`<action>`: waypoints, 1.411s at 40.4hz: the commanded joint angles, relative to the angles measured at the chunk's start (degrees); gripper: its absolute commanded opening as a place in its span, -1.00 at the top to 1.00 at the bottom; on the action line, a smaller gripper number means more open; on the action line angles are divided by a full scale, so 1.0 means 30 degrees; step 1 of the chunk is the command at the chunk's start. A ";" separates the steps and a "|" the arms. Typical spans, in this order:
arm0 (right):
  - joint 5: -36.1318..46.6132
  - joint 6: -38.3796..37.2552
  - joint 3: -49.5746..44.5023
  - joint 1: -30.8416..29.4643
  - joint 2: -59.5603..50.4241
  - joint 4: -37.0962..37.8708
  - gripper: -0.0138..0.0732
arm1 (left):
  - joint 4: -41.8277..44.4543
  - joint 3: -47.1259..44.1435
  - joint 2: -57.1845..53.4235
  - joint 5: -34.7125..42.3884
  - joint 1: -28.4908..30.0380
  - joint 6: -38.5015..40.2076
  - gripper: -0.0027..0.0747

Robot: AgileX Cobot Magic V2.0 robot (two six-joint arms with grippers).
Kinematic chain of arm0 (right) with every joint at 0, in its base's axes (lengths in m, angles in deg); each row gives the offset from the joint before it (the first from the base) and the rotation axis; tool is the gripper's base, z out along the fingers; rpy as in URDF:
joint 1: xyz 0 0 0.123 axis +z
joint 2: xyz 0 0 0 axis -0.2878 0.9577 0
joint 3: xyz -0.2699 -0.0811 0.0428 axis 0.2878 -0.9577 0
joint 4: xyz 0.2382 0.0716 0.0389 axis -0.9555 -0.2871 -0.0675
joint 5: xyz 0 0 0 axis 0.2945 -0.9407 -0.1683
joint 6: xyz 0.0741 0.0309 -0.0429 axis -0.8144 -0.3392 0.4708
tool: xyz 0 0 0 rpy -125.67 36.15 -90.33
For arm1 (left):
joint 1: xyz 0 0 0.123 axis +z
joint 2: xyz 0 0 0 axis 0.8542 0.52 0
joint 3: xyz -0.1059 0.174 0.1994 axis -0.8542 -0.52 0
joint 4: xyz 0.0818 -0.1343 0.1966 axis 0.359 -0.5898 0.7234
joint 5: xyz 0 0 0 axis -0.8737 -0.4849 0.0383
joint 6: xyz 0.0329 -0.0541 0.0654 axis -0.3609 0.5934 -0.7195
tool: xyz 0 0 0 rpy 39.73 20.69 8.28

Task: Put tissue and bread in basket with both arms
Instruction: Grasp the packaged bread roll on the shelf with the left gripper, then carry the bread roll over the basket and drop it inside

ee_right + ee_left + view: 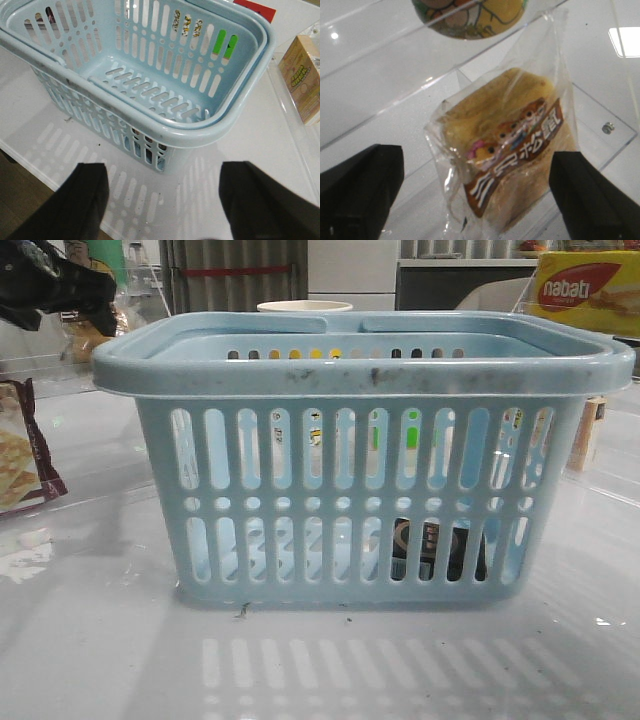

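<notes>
Blue basket [365, 465] is empty; both arms' fingers [357, 192] [265, 200] spread apart, left framing the bread [507, 150].

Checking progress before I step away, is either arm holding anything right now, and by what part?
Nothing is held. The left gripper is open, its fingers either side of the bread without touching. The right gripper is open and empty beside the basket.

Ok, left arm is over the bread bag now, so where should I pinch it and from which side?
Grip the bread across its bun-filled middle, at the dark label strip, coming straight on as the left gripper already points. Its open fingers stand either side of the bag, apparently not touching. The loose clear top would likely slip, so avoid it.
</notes>
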 commanded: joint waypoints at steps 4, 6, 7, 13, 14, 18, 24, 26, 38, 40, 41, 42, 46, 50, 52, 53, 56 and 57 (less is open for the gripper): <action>0.1440 0.0208 0.0499 -0.0005 -0.0042 0.0084 -0.63 | -0.0199 0.0721 -0.0628 0.2543 -0.0090 0.0008 -0.62; 0.1440 0.0208 0.0499 -0.0005 -0.0042 0.0084 -0.63 | -0.0199 0.0721 -0.0570 0.3027 -0.0090 0.0008 -0.51; 0.1440 0.0208 0.0499 -0.0005 -0.0042 0.0084 -0.63 | -0.0199 0.0721 -0.0540 0.3161 -0.0090 0.0008 -0.45; 0.1440 0.0208 0.0499 -0.0005 -0.0042 0.0084 -0.63 | -0.0199 0.0721 -0.0540 0.3550 -0.0090 0.0008 -0.05; 0.1440 0.0208 0.0499 -0.0005 -0.0042 0.0084 -0.63 | -0.0199 0.0721 -0.0540 0.3550 -0.0090 0.0008 0.00; 0.1440 0.0208 0.0499 -0.0005 -0.0042 0.0084 -0.63 | -0.0199 0.0721 -0.0540 0.3550 -0.0090 0.0008 0.21; 0.1440 0.0208 0.0499 -0.0005 -0.0042 0.0084 -0.63 | -0.0199 0.0721 -0.0966 0.3018 -0.0090 0.0008 0.48; 0.1440 0.0208 0.0499 -0.0005 -0.0042 0.0084 -0.63 | -0.0199 0.0721 -0.1303 0.2657 -0.0090 0.0008 0.54; 0.1440 0.0208 0.0499 -0.0005 -0.0042 0.0084 -0.63 | -0.0378 0.0721 -0.4974 -0.1821 -0.0367 0.0008 0.70; 0.1440 0.0208 0.0499 -0.0005 -0.0042 0.0084 -0.63 | -0.0378 0.0721 -0.5684 -0.2393 -0.0611 -0.0115 0.70; 0.1440 0.0208 0.0499 -0.0005 -0.0042 0.0084 -0.63 | -0.0378 0.0721 -0.5996 -0.2768 -0.0732 -0.0344 0.70; 0.1440 0.0208 0.0499 -0.0005 -0.0042 0.0084 -0.63 | -0.0378 0.0721 -0.6391 -0.3194 -0.0898 -0.0602 0.70; 0.1440 0.0208 0.0499 -0.0005 -0.0042 0.0084 -0.63 | -0.0404 0.0721 -0.7707 -0.4827 -0.1850 -0.1497 0.70; 0.1440 0.0208 0.0499 -0.0005 -0.0042 0.0084 -0.63 | -0.0456 0.0686 -0.8750 -0.6223 -0.3344 -0.2058 0.70; 0.1440 0.0208 0.0499 -0.0005 -0.0042 0.0084 -0.63 | -0.0677 0.0686 -0.9149 -0.7176 -0.4377 -0.2356 0.70; 0.1440 0.0208 0.0499 -0.0005 -0.0042 0.0084 -0.63 | -0.0806 0.0686 -0.9251 -0.7674 -0.4779 -0.2507 0.70; 0.1440 0.0208 0.0499 -0.0005 -0.0042 0.0084 -0.63 | -0.0921 0.0686 -0.9369 -0.8738 -0.6213 -0.2622 0.70; 0.1440 0.0208 0.0499 -0.0005 -0.0042 0.0084 -0.63 | -0.0921 0.0686 -0.9369 -0.8994 -0.6813 -0.2622 0.70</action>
